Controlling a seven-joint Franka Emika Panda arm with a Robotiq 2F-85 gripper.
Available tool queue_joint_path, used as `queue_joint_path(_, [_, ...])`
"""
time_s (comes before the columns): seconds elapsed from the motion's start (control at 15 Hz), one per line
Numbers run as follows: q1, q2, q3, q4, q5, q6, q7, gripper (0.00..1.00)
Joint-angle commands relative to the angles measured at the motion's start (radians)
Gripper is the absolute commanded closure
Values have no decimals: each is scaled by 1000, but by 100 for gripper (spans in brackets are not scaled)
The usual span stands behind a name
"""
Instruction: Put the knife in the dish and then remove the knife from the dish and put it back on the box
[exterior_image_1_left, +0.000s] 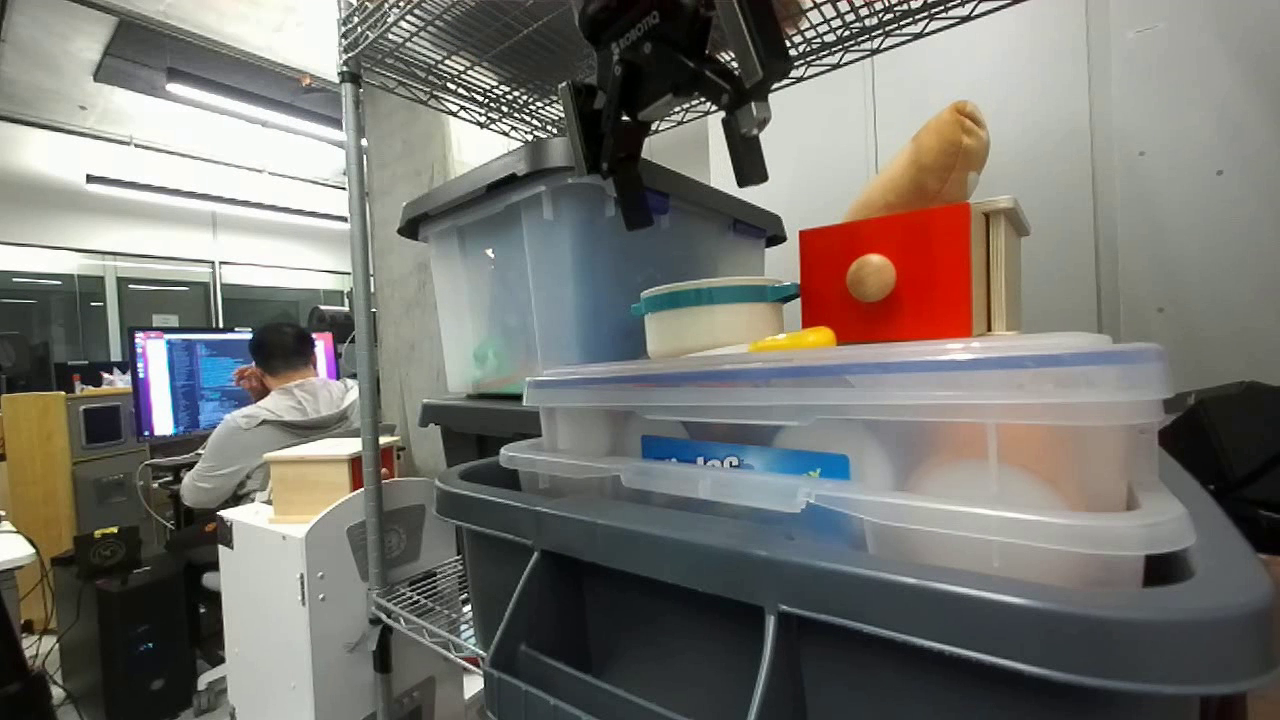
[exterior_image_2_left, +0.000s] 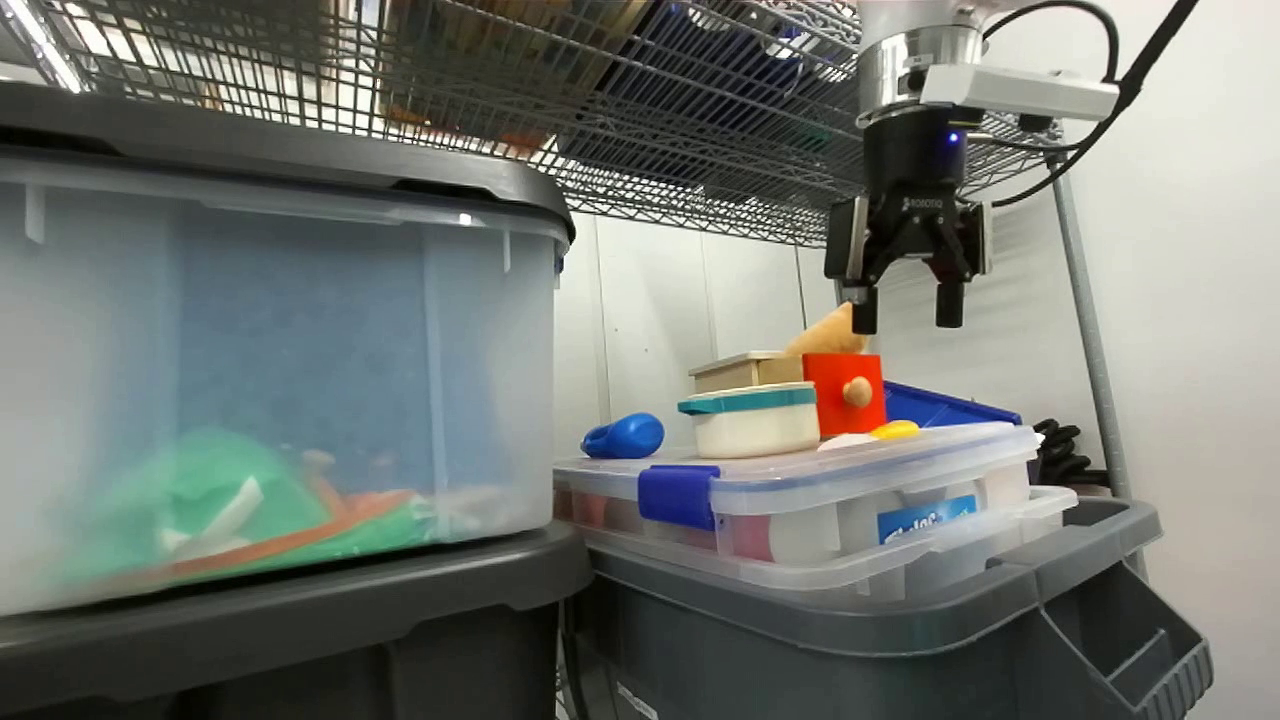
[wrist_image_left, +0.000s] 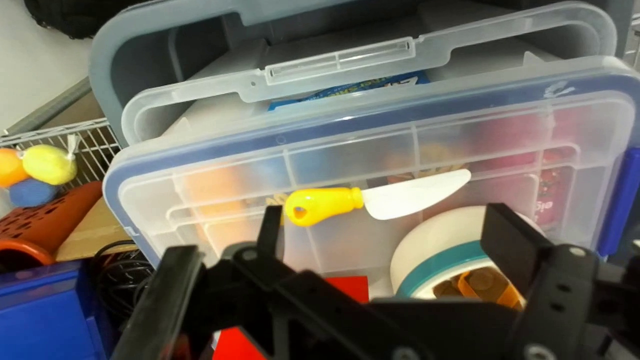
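High up in an exterior view hangs the claw (exterior_image_1_left: 692, 188), jaws spread wide, and there's the knife (exterior_image_1_left: 795, 340), yellow handle showing, resting on the translucent box (exterior_image_1_left: 860, 405) near the teal-banded dish (exterior_image_1_left: 715, 325) and the red-fronted drawer (exterior_image_1_left: 905, 255)! In an exterior view, a blue object (exterior_image_2_left: 628, 437) lies near the dish, with the claw well above the knife. Over to the wrist view, and here's the whole knife, white blade and all, lying just beside the dish, brown pieces (wrist_image_left: 481, 280) and an orange strip (wrist_image_left: 467, 286) inside that dish, the claw's fingers (wrist_image_left: 270, 232) far apart.
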Motion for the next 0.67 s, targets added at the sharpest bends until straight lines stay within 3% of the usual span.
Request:
queue_joint_path(0.0, [16,28,-33,3,51,62,-102,0])
queue_joint_path(0.6, [10,145,-58,13,66,157,-263,0])
